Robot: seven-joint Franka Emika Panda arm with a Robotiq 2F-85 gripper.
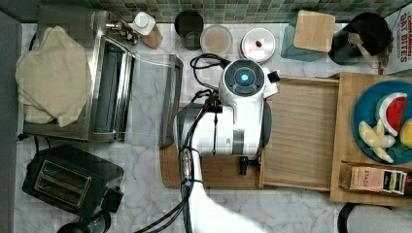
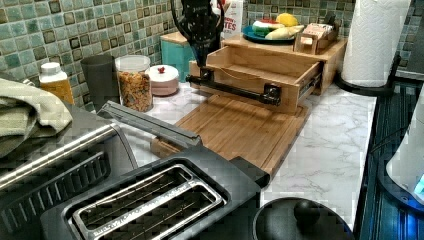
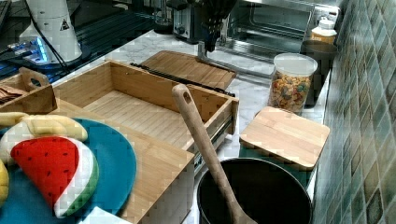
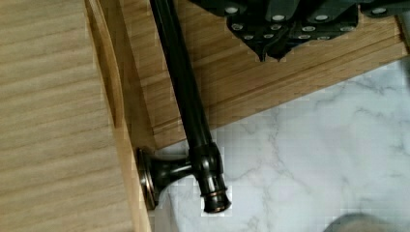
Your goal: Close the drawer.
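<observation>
The drawer [image 1: 301, 131] stands pulled far out of its wooden box [image 1: 347, 184], its flat grained bottom [image 3: 135, 112] bare. A dark metal bar handle [image 2: 235, 90] runs across the drawer's front [image 4: 121, 96]. In the left view my gripper [image 2: 202, 62] hangs just above the handle's far end. The wrist view shows the gripper [image 4: 271, 54] over the cutting board [image 4: 251, 82], beside the handle [image 4: 186, 101] and apart from it. Its fingertips meet in a point with nothing between them. In the top view my arm [image 1: 240, 111] covers most of the handle.
The cutting board [image 2: 240, 130] lies on the marble counter in front of the drawer. A toaster oven with its door down [image 1: 111, 92] and a toaster [image 1: 68, 179] stand at the top view's left. Jars [image 1: 216, 39] line the tiled wall. A plate of toy food [image 1: 364, 104] sits on the box.
</observation>
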